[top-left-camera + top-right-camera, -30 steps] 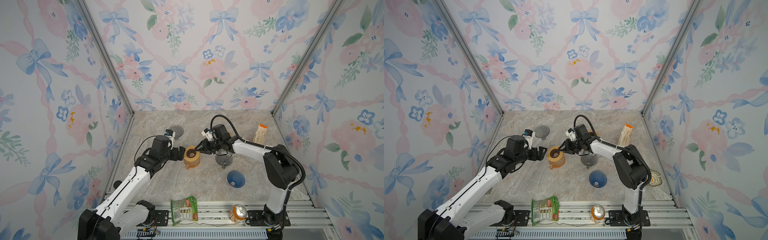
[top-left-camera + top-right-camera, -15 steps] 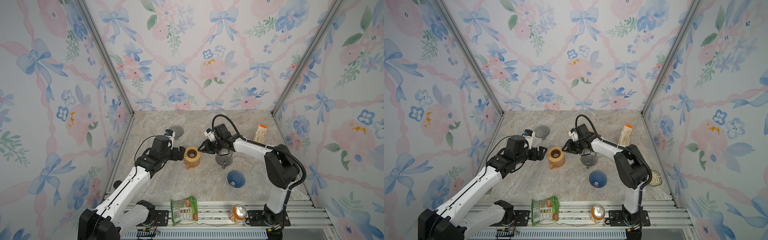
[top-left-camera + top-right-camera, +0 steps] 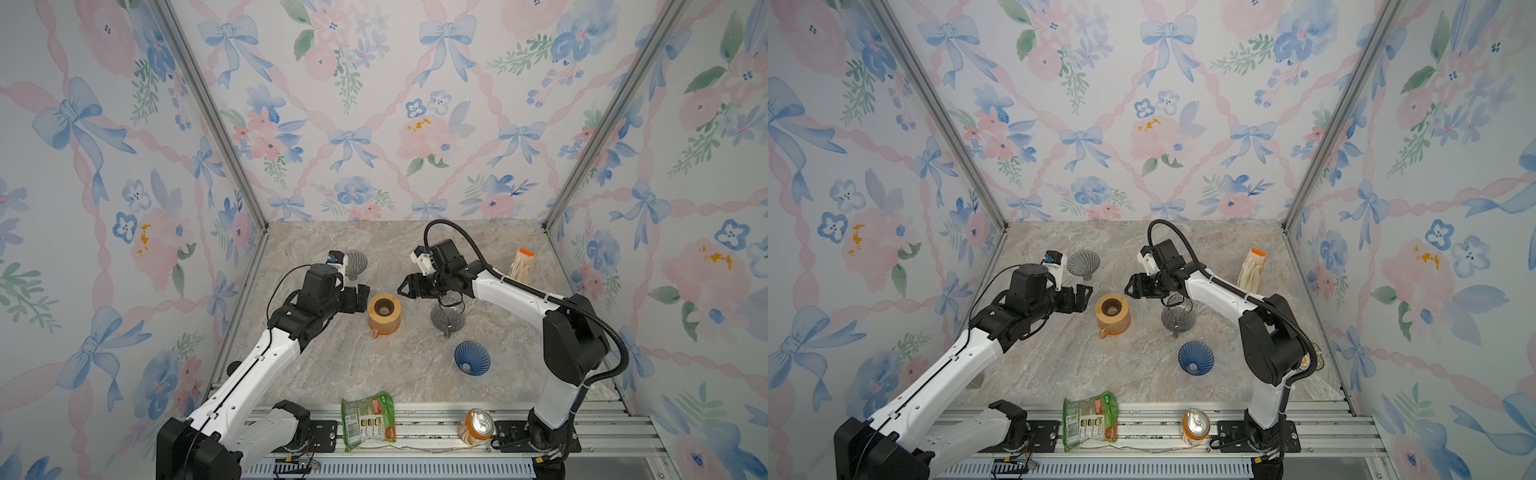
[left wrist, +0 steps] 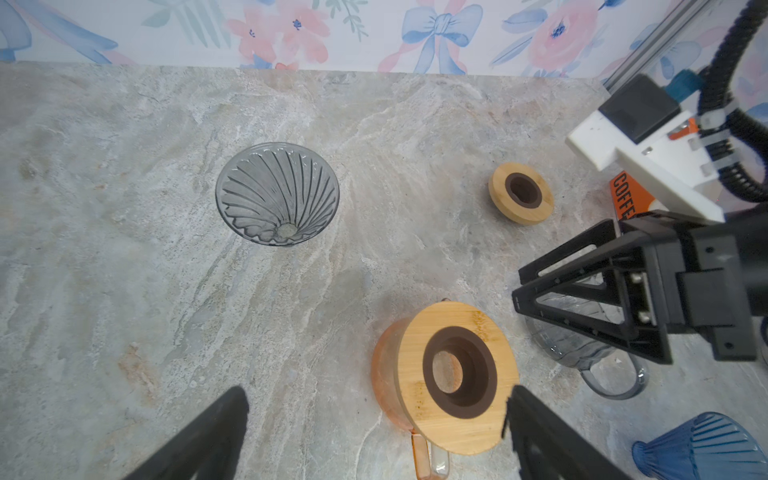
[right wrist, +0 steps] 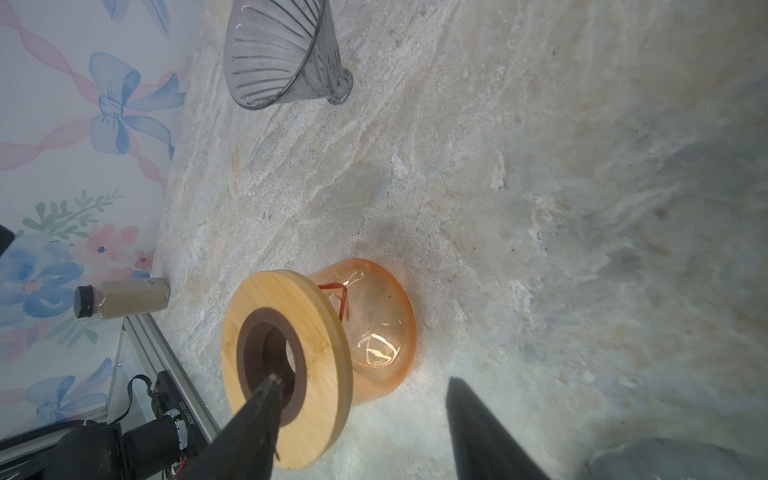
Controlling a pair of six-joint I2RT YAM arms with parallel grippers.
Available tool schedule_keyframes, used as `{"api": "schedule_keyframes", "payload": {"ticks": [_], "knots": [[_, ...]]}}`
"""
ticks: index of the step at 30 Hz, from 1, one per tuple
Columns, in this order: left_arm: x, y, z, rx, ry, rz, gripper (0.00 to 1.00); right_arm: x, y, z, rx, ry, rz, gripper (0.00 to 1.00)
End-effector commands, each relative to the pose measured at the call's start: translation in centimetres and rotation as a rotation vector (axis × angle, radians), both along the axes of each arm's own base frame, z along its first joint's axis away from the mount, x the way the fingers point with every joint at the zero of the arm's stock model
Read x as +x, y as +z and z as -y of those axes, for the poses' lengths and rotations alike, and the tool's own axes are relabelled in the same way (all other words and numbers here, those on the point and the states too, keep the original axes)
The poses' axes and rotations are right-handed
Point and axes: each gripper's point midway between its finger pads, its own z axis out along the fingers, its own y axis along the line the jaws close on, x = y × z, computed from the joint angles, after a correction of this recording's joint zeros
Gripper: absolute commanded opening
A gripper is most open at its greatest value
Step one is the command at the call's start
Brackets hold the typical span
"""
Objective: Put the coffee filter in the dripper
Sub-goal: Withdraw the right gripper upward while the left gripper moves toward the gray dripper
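Observation:
The coffee filter pack (image 3: 521, 264), cream with an orange top, stands at the back right; its orange label (image 4: 623, 199) peeks out in the left wrist view. A grey ribbed dripper (image 3: 356, 264) (image 4: 277, 193) lies tilted at the back left. A blue dripper (image 3: 471, 358) lies front right. My left gripper (image 3: 363, 297) (image 4: 376, 392) is open beside the orange carafe (image 3: 384, 312). My right gripper (image 3: 405, 286) (image 5: 363, 379) is open and empty, just right of that carafe (image 5: 374, 328).
A wooden ring (image 5: 286, 370) caps the orange carafe. A grey glass carafe (image 3: 448, 316) stands under the right arm. A second wooden ring (image 4: 520, 193) lies behind. A snack bag (image 3: 368, 419) and a can (image 3: 476, 426) lie on the front rail. A small bottle (image 5: 122, 297) is by the left wall.
My right gripper has drawn back to the right, away from the orange carafe's wooden ring, and its jaws have widened. The left arm has risen slightly.

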Motion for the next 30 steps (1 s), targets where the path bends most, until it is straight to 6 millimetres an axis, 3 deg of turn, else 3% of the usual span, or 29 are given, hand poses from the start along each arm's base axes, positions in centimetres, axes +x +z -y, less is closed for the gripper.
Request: {"api": "schedule_keyframes", "payload": {"ticks": [1, 7, 8, 10, 17, 24, 30], "knots": [[0.9, 1.7, -0.8, 0.006, 0.049, 0.036, 0.98, -0.3, 3.5, -0.2, -0.010, 0.053, 0.134, 0.70], [2.2, 4.2, -0.7, 0.002, 0.055, 0.083, 0.98, 0.0, 7.2, 0.1, -0.017, 0.051, 0.303, 0.84], [2.5, 4.7, -0.7, 0.005, 0.055, 0.092, 0.98, 0.2, 7.1, 0.1, -0.023, 0.050, 0.318, 0.91], [3.1, 5.5, -1.0, 0.004, 0.072, 0.106, 0.98, 0.2, 9.1, 0.6, -0.007, 0.033, 0.379, 0.99], [5.0, 6.7, -2.3, 0.017, 0.121, 0.124, 0.98, -0.5, 11.6, 1.1, -0.018, 0.051, 0.520, 0.97], [7.6, 5.8, -3.7, 0.025, 0.158, 0.086, 0.98, -2.5, 13.5, 0.5, -0.046, 0.103, 0.672, 0.97], [9.5, 3.3, -3.7, -0.027, 0.149, -0.003, 0.98, -4.1, 13.7, 0.2, -0.032, 0.120, 0.719, 0.96]]}}
